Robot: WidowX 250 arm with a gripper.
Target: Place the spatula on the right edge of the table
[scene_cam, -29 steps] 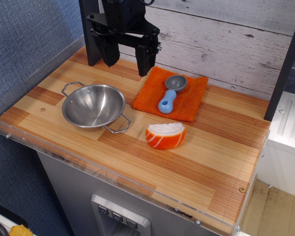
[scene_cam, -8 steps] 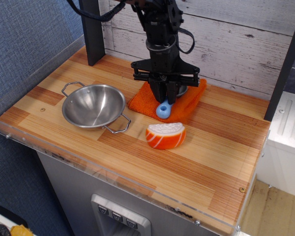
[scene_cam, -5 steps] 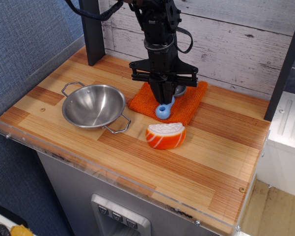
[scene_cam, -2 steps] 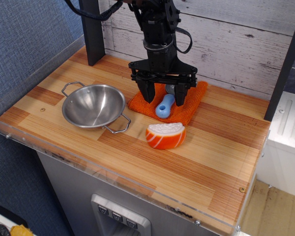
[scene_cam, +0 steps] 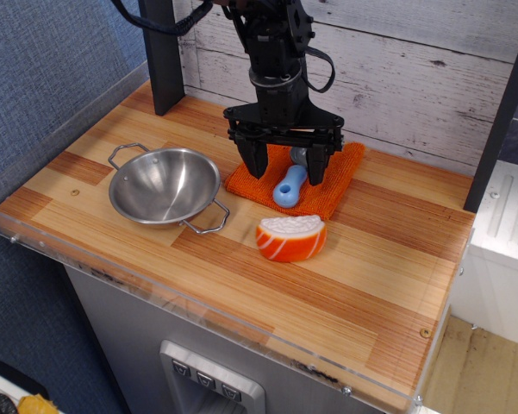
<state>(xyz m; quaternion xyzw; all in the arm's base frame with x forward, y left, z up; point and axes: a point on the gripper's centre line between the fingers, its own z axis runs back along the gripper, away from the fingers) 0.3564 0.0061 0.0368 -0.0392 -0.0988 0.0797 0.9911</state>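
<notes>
The spatula (scene_cam: 290, 183) lies on an orange cloth (scene_cam: 327, 185) at the back middle of the wooden table (scene_cam: 379, 267). Its light-blue handle points toward the front; its grey head is mostly hidden behind my gripper. My gripper (scene_cam: 283, 166) is open and hangs just above the spatula, with one finger on each side of the handle, not touching it. The table's right edge (scene_cam: 452, 285) is far from the spatula.
A steel bowl with two handles (scene_cam: 165, 185) sits left of the cloth. An orange-and-white salmon sushi toy (scene_cam: 290, 237) lies just in front of the cloth. A dark post (scene_cam: 161, 60) stands at the back left. A clear acrylic border (scene_cam: 198, 315) runs along the table's front.
My gripper came down from the back left onto the cloth and closed around the handle. It has since opened and risen slightly; the spatula stays on the cloth, shifted a little.
</notes>
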